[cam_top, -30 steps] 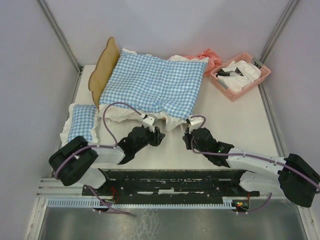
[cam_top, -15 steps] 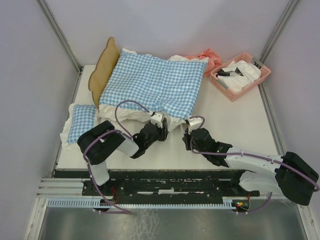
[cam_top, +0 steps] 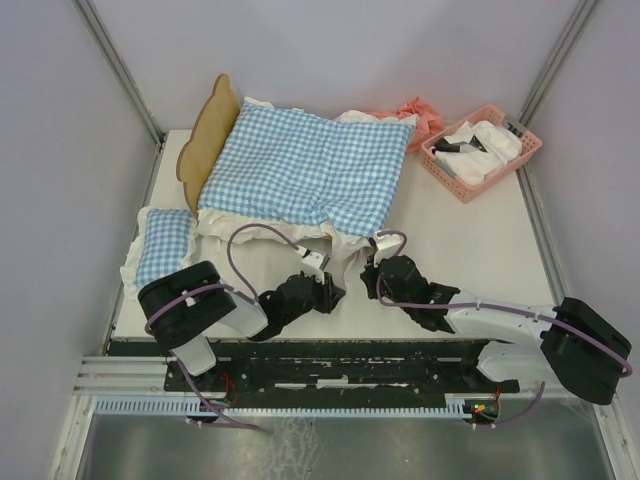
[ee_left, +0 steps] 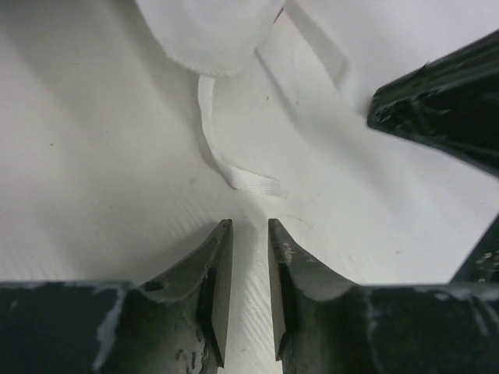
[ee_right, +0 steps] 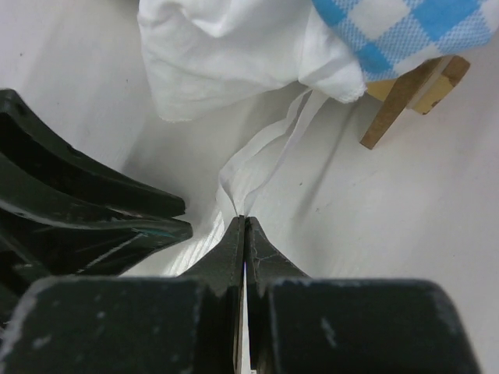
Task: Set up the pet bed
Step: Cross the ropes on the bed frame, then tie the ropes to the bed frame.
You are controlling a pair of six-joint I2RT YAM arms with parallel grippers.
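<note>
On the white tabletop (cam_top: pixel 470 240), boxed in by pale grey walls (cam_top: pixel 330 50), the pet bed (cam_top: pixel 208 135) sits back left under a checked cushion (cam_top: pixel 310 165). Right hand (ee_right: pixel 244 222) is clenched on a white tie (ee_right: pixel 261 156) hanging off the cushion; left hand (ee_left: pixel 249 234), right next to it, is barely parted, gripping nothing.

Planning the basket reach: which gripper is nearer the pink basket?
Right. The right gripper, shut on a white tie, sits below-left of the pink basket in the top view; the left gripper is further left, beside it.
</note>
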